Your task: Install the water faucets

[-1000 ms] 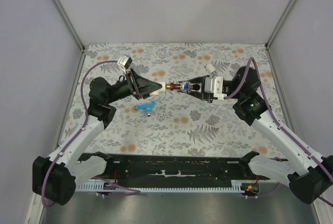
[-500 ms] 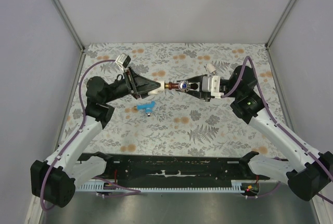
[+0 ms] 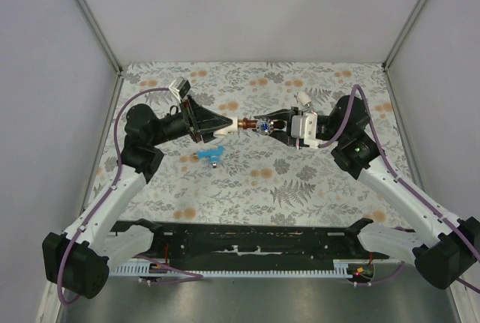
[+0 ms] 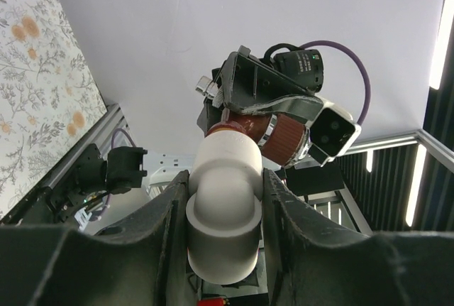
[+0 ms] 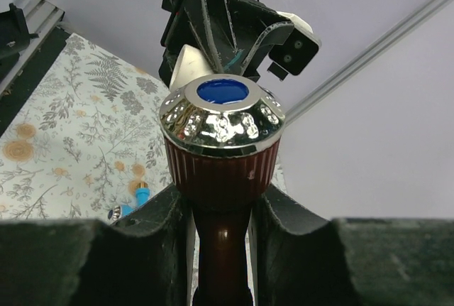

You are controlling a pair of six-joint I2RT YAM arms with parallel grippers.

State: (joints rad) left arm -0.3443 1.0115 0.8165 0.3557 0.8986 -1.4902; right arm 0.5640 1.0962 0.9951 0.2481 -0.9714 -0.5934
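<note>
The left arm has hardly moved since the earlier frame, the right wrist nudging leftward, so the joint between the parts looks a little tighter. Left fingers (image 4: 157,238) are part-closed around a white fitting (image 4: 223,199), clamping it on both sides. Just below and beside them a blue faucet (image 3: 210,156) lies on the desk (image 3: 300,188), untouched. Straight ahead of the fitting's mouth sits the copper faucet (image 5: 221,135), its stem end touching the fitting in mid-air. Right fingers (image 5: 291,238) are part-closed on its neck under the knob.

I judge the job early – one faucet being mated, how deep I cannot tell, and the blue one is still to do. No readable writing; the knob cap shows only a plain blue disc.
</note>
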